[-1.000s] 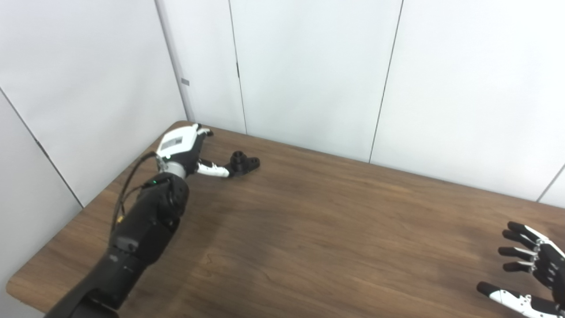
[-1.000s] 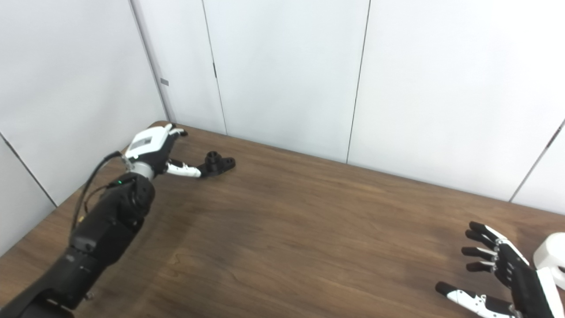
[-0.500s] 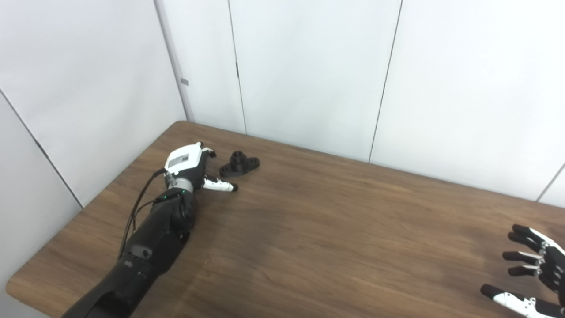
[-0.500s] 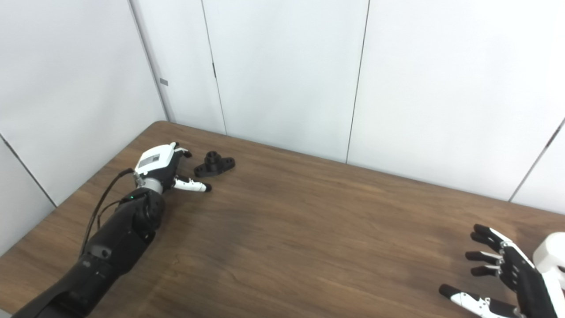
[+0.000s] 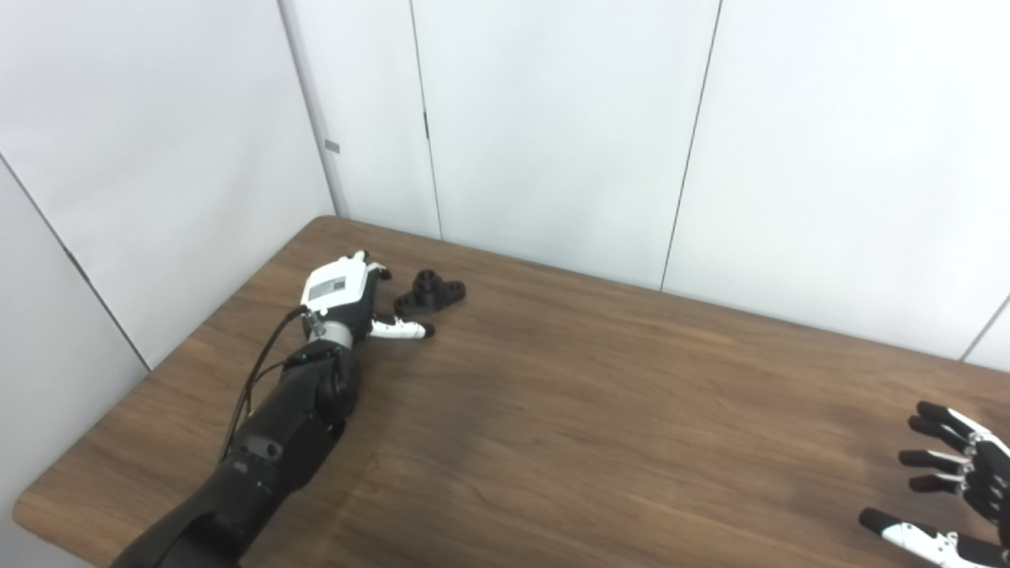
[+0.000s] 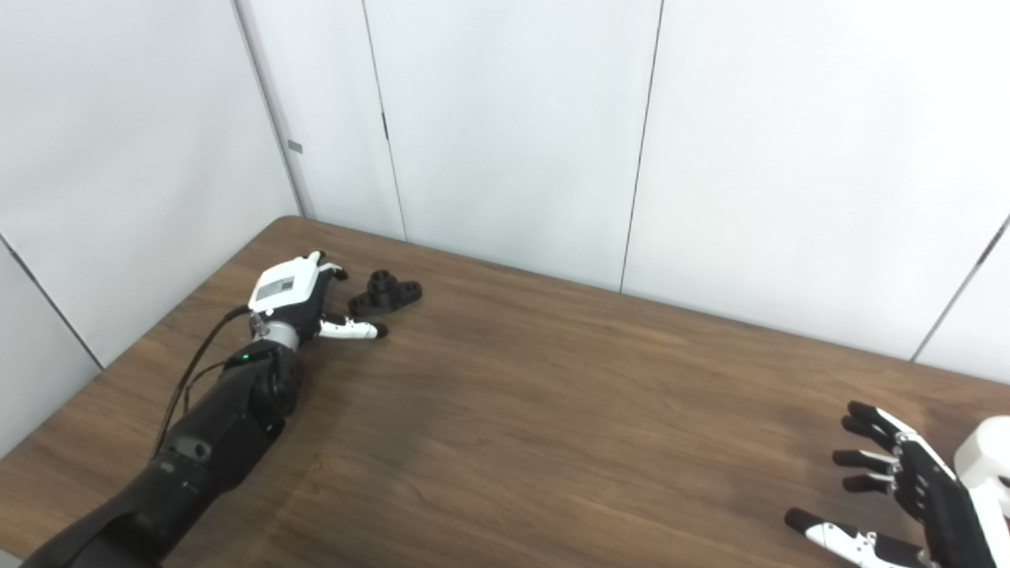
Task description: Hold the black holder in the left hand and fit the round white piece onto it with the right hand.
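The black holder (image 5: 429, 293), a flat base with a short round post, lies on the brown table (image 5: 568, 410) near the far left corner. My left hand (image 5: 347, 296) sits low on the table just left of it, open, thumb stretched out below the holder and not gripping it. The round white piece (image 6: 986, 465) shows only in the right eye view, at the right edge of the table. My right hand (image 6: 907, 489) hovers beside it on its left, open with fingers spread, holding nothing.
White wall panels (image 5: 552, 118) stand right behind the table's far edge and along its left side. The table's left front corner (image 5: 31, 513) is close to my left arm.
My left hand pulled back from the holder and dropped lower on the table, then edged toward it again. The holder stayed put. My right hand barely moved.
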{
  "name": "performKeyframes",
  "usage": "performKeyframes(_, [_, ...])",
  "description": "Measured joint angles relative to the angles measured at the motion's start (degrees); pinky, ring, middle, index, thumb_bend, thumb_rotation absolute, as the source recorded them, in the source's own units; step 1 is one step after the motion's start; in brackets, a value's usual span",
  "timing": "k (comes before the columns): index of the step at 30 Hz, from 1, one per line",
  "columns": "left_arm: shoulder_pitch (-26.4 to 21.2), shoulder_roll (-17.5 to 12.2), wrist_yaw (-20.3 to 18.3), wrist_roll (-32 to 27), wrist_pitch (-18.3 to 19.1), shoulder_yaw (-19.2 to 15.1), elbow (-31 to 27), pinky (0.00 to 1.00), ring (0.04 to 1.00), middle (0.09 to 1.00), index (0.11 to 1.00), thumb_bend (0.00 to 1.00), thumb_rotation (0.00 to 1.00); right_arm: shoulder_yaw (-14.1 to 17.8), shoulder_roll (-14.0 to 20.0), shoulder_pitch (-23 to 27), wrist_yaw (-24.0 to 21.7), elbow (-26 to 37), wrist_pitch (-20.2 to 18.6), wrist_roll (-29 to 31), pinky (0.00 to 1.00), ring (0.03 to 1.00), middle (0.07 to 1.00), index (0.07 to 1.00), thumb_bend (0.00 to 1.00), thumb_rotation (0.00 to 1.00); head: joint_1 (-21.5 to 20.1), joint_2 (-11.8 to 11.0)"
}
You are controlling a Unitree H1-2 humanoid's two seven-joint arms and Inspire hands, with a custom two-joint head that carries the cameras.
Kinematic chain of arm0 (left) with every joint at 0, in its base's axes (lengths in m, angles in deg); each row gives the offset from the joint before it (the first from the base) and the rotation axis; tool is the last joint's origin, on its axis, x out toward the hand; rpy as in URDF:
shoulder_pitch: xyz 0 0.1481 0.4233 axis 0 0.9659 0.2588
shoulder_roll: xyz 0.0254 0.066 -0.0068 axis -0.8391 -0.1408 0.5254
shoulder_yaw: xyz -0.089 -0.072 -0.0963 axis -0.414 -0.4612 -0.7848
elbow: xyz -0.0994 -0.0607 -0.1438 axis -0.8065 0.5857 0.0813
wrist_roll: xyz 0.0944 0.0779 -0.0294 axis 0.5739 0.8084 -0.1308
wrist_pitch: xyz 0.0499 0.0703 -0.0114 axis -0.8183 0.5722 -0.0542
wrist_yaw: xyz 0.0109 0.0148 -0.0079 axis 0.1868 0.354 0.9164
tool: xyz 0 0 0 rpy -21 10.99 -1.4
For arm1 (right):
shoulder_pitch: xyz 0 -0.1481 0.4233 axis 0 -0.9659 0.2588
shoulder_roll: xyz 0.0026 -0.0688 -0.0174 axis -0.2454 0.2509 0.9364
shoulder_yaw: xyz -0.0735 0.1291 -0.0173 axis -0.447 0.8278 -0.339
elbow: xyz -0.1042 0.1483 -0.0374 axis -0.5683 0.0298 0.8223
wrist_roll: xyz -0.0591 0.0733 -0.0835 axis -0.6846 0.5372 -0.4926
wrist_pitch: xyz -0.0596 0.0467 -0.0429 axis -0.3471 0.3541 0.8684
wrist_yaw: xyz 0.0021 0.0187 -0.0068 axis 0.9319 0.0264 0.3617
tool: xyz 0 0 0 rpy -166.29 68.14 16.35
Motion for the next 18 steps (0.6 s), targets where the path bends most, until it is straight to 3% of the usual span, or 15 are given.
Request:
performKeyframes(8, [-0.5, 1.4, 1.3, -4.3, -3.8, -1.5, 2.1, 1.0, 1.0, 0.994, 0.757, 0.88, 0.31, 0.0, 0.0, -0.1, 0.0, 1.4, -0.2, -0.1, 0.55, 0.662, 0.793, 0.807, 0.64, 0.0, -0.4, 0.2])
performKeyframes(18, [-1.7, 1.2, 1.3, -4.2, -3.9, -0.1, 4.2, 0.99, 1.0, 0.968, 0.745, 0.86, 0.29, 0.0, 0.0, -0.7, 0.0, 3.2, -1.8, -0.3, 0.57, 0.67, 0.791, 0.812, 0.63, 0.0, -1.1, 1.2])
